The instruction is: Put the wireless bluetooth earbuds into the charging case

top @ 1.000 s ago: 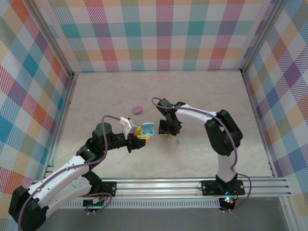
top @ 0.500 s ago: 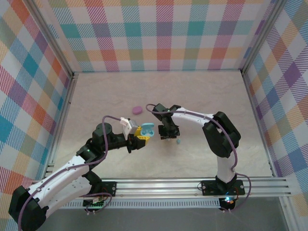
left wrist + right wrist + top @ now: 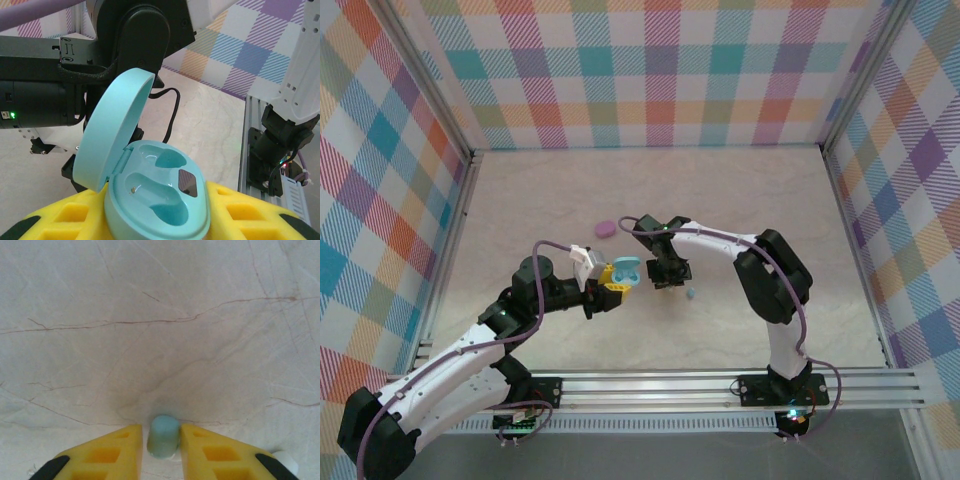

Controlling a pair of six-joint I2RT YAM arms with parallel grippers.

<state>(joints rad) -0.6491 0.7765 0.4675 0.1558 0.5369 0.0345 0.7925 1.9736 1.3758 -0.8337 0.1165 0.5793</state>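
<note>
My left gripper [image 3: 612,283] is shut on the open teal charging case [image 3: 160,197], which sits between its yellow pads [image 3: 250,215]. The lid stands up and both sockets are empty. The case [image 3: 625,267] is held above the table's middle. Just to its right, my right gripper [image 3: 667,278] points down at the table. Its yellow fingers [image 3: 107,450] press close on either side of a light blue earbud [image 3: 163,436] that stands on the marble. A second light blue earbud [image 3: 690,294] lies loose on the table just right of that gripper.
A pink oval case [image 3: 605,228] lies closed on the table behind the grippers. A small pale rounded thing [image 3: 286,461] shows at the right finger's outer edge. Plaid walls [image 3: 660,70] enclose the table on three sides.
My right gripper has shifted a little, and its jaws have narrowed onto the light blue earbud. The left arm and the case have stayed still.
</note>
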